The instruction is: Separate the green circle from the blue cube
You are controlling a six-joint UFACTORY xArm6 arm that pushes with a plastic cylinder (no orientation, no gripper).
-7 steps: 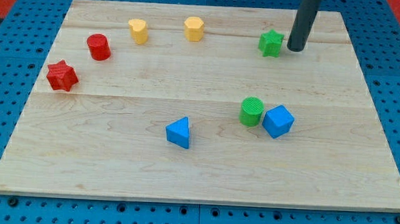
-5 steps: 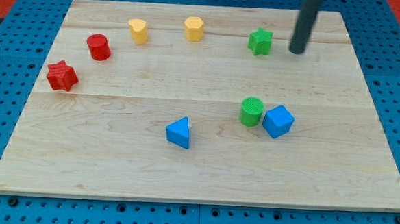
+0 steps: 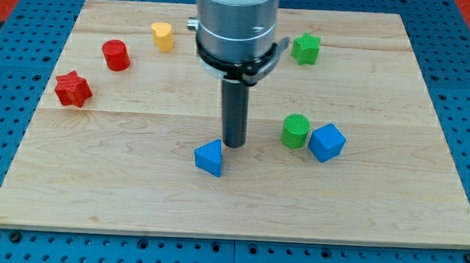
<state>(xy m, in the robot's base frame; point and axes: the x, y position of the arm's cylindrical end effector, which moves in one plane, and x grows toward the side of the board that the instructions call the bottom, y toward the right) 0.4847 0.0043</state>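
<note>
The green circle [image 3: 296, 131] stands right of the board's middle, touching the blue cube [image 3: 327, 142] on its right. My tip [image 3: 233, 144] rests on the board to the left of the green circle, about a block's width and more away from it, and just above and right of the blue triangle [image 3: 209, 157]. The arm's grey body rises above the tip and hides part of the board's top middle.
A green star [image 3: 306, 47] lies near the top right. A yellow block [image 3: 163, 36] sits at the top left. A red cylinder [image 3: 116, 54] and a red star [image 3: 73, 88] lie at the left. The wooden board [image 3: 135, 199] ends in blue pegboard all round.
My tip has moved from the top right, beside the green star, down and left to the board's middle by the blue triangle. The green star shifted slightly left earlier. The arm's body now hides the second yellow block.
</note>
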